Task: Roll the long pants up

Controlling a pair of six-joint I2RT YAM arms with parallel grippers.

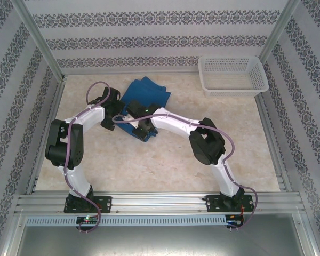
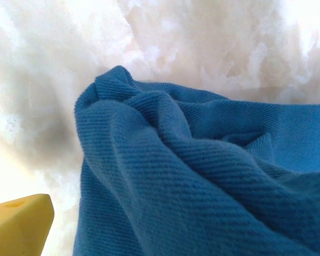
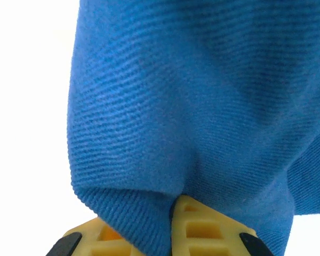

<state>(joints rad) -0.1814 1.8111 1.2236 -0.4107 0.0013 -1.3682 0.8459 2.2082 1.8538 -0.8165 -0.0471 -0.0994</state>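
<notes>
My right claw is clenched on a fold of the long pants, presumably to start the roll. My left claw sits beside the cloth; it is open.

The top view is bright and even, lit softly from above, and only faint, blurred shadows lie on the pale desk. In the left wrist view the desk is washed out almost to white and out of focus. A grey smudge of shadow sits beside the long pants, whose weave is crisp. In the right wrist view the background is blown pure white. The cloth's ribs are sharp mid-frame and darker in the folds at the right.
</notes>
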